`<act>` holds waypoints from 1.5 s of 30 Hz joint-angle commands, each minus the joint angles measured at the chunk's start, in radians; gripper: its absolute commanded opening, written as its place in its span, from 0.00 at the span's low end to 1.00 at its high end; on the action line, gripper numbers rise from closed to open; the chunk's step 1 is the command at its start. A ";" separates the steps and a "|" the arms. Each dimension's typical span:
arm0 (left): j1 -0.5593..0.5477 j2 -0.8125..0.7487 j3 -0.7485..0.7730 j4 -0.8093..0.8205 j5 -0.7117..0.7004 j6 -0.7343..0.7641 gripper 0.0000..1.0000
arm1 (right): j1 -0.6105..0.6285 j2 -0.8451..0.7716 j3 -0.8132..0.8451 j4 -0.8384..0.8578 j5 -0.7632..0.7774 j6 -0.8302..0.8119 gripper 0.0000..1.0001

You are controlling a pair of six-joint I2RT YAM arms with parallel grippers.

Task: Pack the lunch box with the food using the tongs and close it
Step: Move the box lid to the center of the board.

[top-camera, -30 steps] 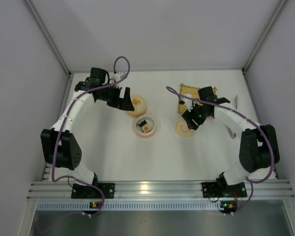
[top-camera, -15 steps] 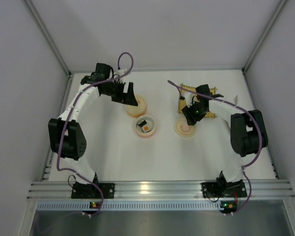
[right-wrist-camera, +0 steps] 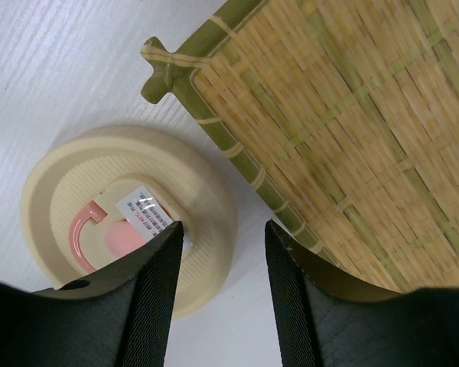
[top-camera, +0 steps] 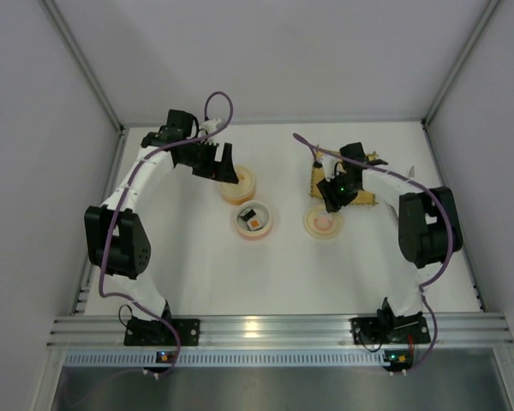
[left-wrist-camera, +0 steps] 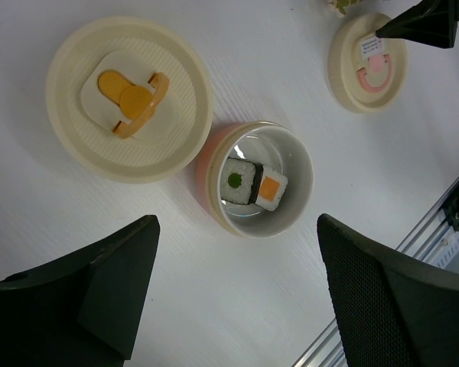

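The pink-rimmed bowl [left-wrist-camera: 291, 164] of the lunch box stands open mid-table with two sushi rolls [left-wrist-camera: 252, 183] inside, also seen as the bowl [top-camera: 254, 229] from the top. Behind it is a cream lid with an orange knob [left-wrist-camera: 130, 95], resting on the orange-rimmed bowl [top-camera: 238, 187]. My left gripper [left-wrist-camera: 236, 226] hangs open above these with nothing in it; from the top it is the left gripper [top-camera: 221, 169]. The lid with the pink print [right-wrist-camera: 126, 229] lies flat by the bamboo mat. My right gripper [right-wrist-camera: 222, 229] is open and narrow, with the lid's rim between its fingers. The tongs lie at the right, partly hidden under my right arm.
The woven bamboo mat [right-wrist-camera: 352, 130] lies at the back right, its corner right beside the pink-print lid [top-camera: 324, 224]. The aluminium rail [top-camera: 265, 330] with both arm bases runs along the near edge. White walls enclose the table on three sides.
My right gripper has shifted back towards the mat's corner and its jaws have narrowed around the pink-print lid's rim. My left arm has shifted slightly back over the orange-knob lid.
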 commanded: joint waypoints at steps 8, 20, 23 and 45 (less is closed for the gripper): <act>-0.005 -0.037 -0.025 0.036 0.034 0.040 0.88 | -0.005 0.031 0.016 -0.054 -0.117 -0.024 0.38; -0.038 -0.302 -0.349 0.109 0.143 0.365 0.77 | 0.064 0.006 -0.032 -0.175 -0.202 -0.045 0.29; -0.160 -0.451 -0.506 0.149 0.009 0.522 0.76 | 0.103 -0.005 -0.058 -0.186 -0.212 -0.021 0.29; -0.919 -0.368 -0.656 0.461 -0.647 0.646 0.52 | 0.150 -0.149 -0.107 -0.200 -0.294 0.044 0.53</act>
